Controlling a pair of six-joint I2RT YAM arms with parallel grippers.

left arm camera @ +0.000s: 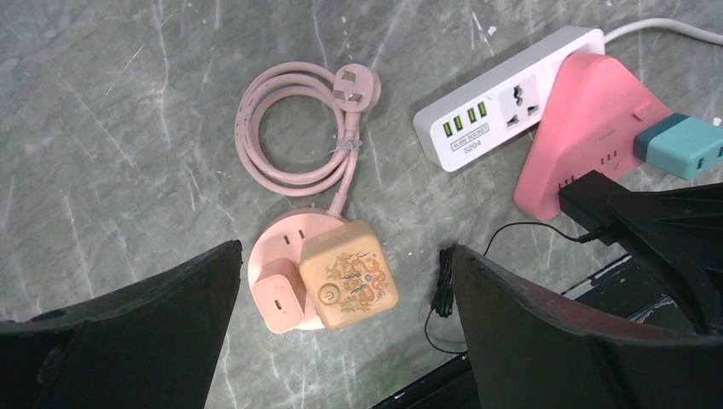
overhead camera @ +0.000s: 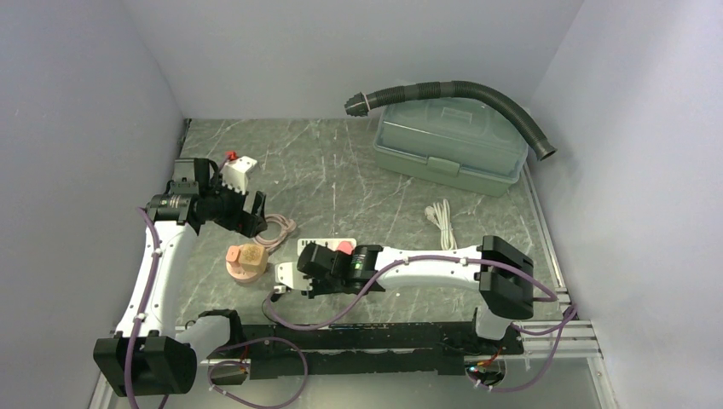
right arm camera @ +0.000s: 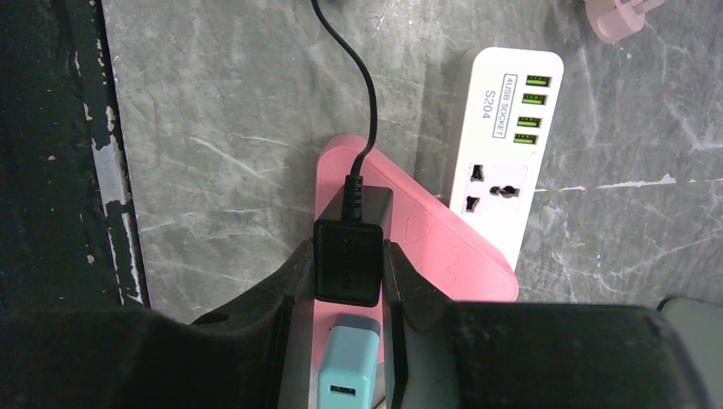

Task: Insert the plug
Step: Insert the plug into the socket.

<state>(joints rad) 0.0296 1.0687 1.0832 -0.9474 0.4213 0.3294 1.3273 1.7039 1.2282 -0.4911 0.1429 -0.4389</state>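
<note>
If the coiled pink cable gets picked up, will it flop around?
Likely floppy: thin, loosely looped. A tie on the pink cable seems to bind the coil, so it may hold shape. Its free pink plug would probably dangle.

Setting: a robotics laboratory test cell.

Indicators:
- Plain pale wall panels (overhead camera: pixel 85 111) enclose the work surface on the left, far and right sides.
- The table top (overhead camera: pixel 341 162) is a grey-green, marble-patterned sheet.
- An aluminium profile rail (overhead camera: pixel 558 336) runs along the near edge. Beside it, a black base plate (overhead camera: pixel 384 342) carries the left arm (overhead camera: pixel 166 256) and the right arm (overhead camera: pixel 426 266).
- Purple cable looms (overhead camera: pixel 304 368) run exposed along both arms.
- Test props lie loose: a white power strip (left arm camera: pixel 494 102), a pink socket block (left arm camera: pixel 588 128), and at far right a lidded plastic box (overhead camera: pixel 448 141) with a corrugated hose (overhead camera: pixel 477 90) curving across its far side.
</note>
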